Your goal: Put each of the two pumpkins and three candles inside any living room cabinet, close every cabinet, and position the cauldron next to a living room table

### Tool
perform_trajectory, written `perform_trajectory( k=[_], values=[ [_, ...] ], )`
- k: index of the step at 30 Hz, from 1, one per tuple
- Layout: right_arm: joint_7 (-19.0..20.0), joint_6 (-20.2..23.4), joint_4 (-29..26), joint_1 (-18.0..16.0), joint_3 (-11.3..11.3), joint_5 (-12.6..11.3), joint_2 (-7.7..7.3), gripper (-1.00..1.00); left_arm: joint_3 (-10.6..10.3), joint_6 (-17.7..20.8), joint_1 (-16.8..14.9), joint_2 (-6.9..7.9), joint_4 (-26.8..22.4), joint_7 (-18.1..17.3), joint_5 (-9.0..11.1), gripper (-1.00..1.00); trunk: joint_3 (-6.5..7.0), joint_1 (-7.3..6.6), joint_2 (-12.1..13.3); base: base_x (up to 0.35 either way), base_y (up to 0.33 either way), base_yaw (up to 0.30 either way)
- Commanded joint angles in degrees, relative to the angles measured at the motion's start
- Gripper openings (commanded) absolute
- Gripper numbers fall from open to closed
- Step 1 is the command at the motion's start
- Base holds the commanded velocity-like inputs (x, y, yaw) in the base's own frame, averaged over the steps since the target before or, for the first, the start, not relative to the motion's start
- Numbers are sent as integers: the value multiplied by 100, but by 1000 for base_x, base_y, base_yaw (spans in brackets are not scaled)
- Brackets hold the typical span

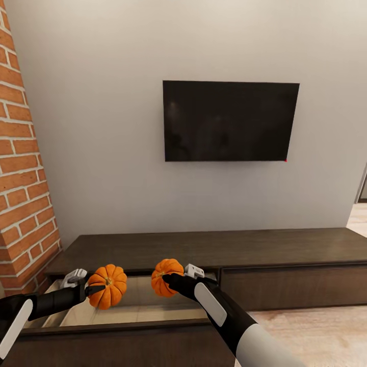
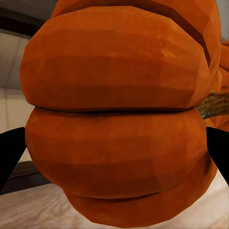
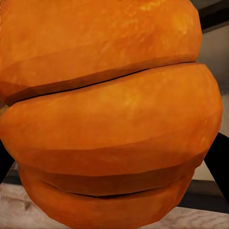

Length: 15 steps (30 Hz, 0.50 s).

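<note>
Over open cabinet (image 1: 127, 306): two ribbed orange pumpkins (image 1: 107, 286).

Both arms are glossy black with long white oval panels, the right one turning pale grey lower down, and each hand (image 1: 92, 286) (image 1: 168, 278) carries a small light-grey bracket.

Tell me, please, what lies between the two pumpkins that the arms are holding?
Nothing: in the head view a bare gap separates the left pumpkin from the right pumpkin, with the open cabinet drawer behind it.
</note>
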Motion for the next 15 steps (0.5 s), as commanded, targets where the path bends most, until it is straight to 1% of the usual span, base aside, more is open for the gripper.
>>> perform_trajectory(
  k=[1,10,15],
  values=[
    [-50,7,-8,-4,8,-50,0,-100,6,27,-3,-1,-2,-5,11,-100,-7,-1,-3,0,0,0],
    [-50,7,-8,-4,8,-50,0,-100,6,27,-3,5,-2,-7,19,-100,-7,-1,-3,12,3,0],
    [-50,7,-8,-1,8,-50,0,-100,4,35,-6,5,-7,0,20,-100,-7,-1,-3,243,102,0]
  ],
)
